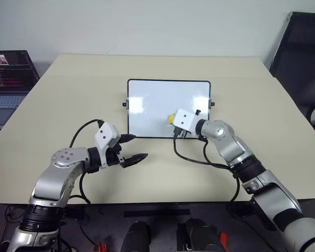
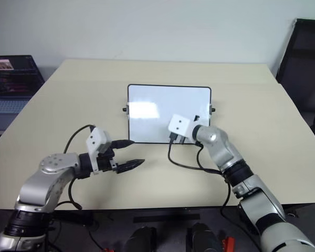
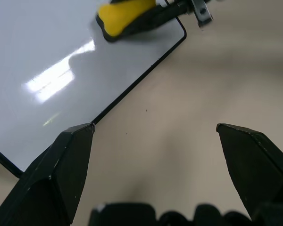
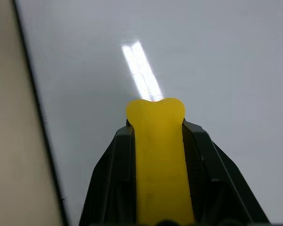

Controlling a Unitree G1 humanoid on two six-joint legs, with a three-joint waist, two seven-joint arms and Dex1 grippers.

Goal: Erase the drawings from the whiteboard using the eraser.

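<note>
Eraser [image 4: 159,160]: yellow oblong block, clamped lengthwise between the fingers of the right gripper [image 1: 174,122], its rounded free end protruding past the fingertips. It sits over the near right part of the whiteboard [image 1: 157,100]; contact with the surface cannot be confirmed. Long axis runs along the gripper, pointing away from the robot and toward the left, across the board. Advised handling: keep the dark underside flat to the glossy surface, press lightly and evenly, and sweep in overlapping strokes so the board does not slide. Drawings: no blue marks visible on the exposed white area; anything under the gripper is hidden. Whiteboard: black-framed, long side left to right, lying near the middle of the table [image 1: 262,136]. Left gripper [image 1: 132,152]: spread open, empty, hovering at the board's near left corner. Laptop [image 1: 8,79]: far left, off the table.
</note>
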